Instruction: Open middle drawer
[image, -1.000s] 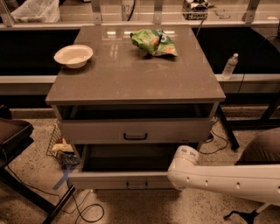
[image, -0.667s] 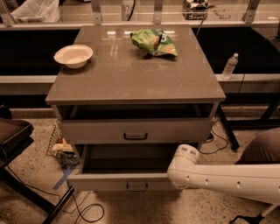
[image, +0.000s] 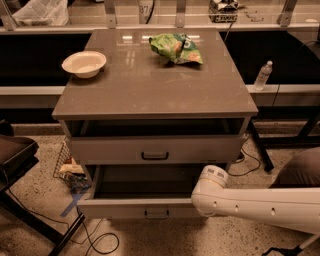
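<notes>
The middle drawer (image: 120, 207) is the lower of the two fronts I see, pulled well out, showing a plain dark-grey interior and a small dark handle (image: 156, 214) at the centre of its pale front. My white arm reaches in from the right. Its end, with the gripper (image: 211, 179), sits at the drawer's right front corner, just above the rim. Above, another drawer front (image: 155, 149) with its own handle stands slightly out under the tabletop.
On the grey tabletop (image: 150, 90) are a white bowl (image: 84, 63) at the left and a green chip bag (image: 176, 48) at the back. A water bottle (image: 262, 75) stands right of the cabinet. A dark chair (image: 15, 155), cables and a wire basket (image: 70, 167) lie left.
The arm's end has stayed in place beside the drawer's right corner. The drawer stands slightly further out than before.
</notes>
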